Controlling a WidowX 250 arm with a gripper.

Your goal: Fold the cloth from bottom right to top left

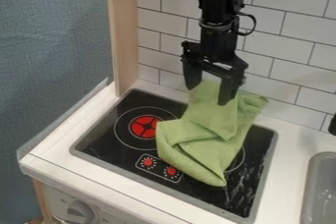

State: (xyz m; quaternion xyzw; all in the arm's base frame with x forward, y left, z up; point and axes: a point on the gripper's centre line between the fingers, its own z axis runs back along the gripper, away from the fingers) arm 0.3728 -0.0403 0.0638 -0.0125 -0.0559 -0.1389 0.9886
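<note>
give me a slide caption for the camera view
Open gripper at the far end of a rumpled green cloth lying across a toy stove.

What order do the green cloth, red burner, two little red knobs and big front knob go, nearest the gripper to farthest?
1. Green cloth, right at the gripper.
2. Red burner, left of the cloth in the picture.
3. Little red knobs, below the burner; too close to call between them.
4. Big front knob, bottom left.
</note>
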